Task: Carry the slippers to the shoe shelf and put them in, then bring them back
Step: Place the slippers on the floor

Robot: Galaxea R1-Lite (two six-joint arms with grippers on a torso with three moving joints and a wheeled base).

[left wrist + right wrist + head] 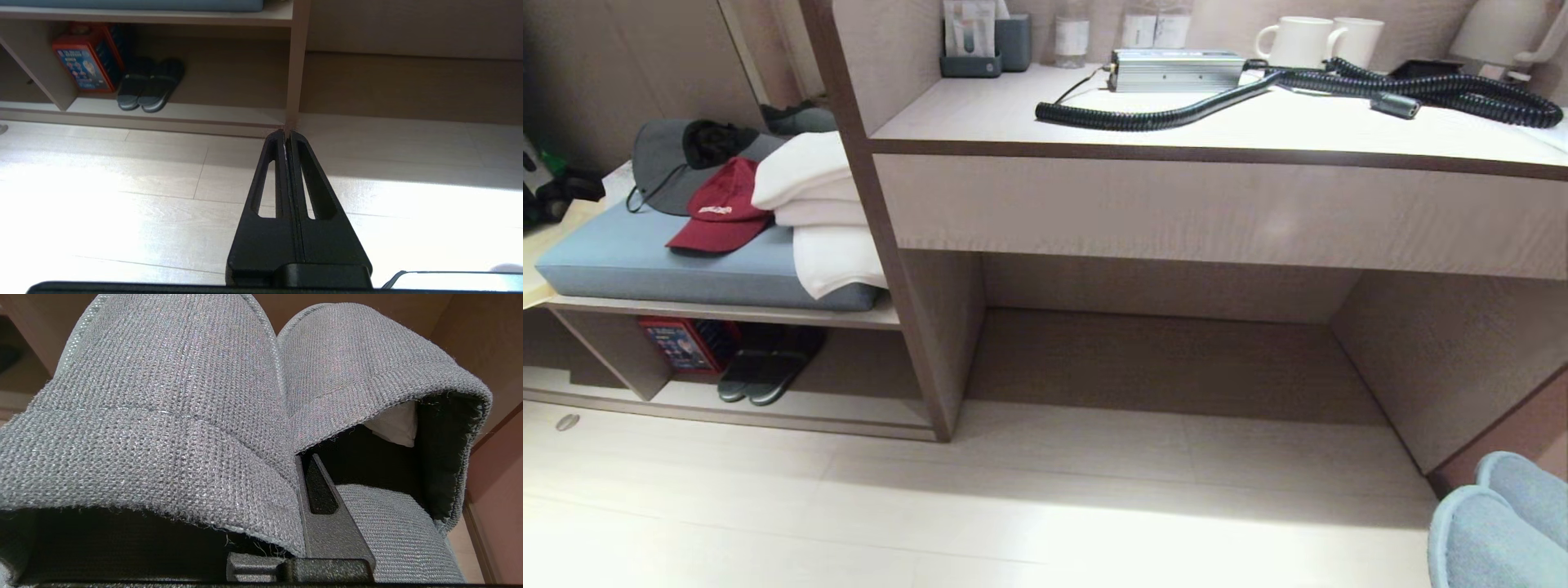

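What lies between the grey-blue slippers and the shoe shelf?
Bare pale floor, in the head view: slippers at the right edge, shoe shelf far left.

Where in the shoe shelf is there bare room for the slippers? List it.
Free: the shoe shelf board between the black pair and the upright on its right. Crowded: the red box and black pair fill that bay's left. The right gripper holds the slippers.

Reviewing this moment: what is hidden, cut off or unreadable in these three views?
- Slippers: head view's corner cuts them off; only toes show.
- Right gripper: right wrist view, one finger visible, the other buried under slipper fabric.
- Red box in the shoe shelf: print too small to read.
- Red cap: lettering blurred, head view.
- Left gripper: outside head view.
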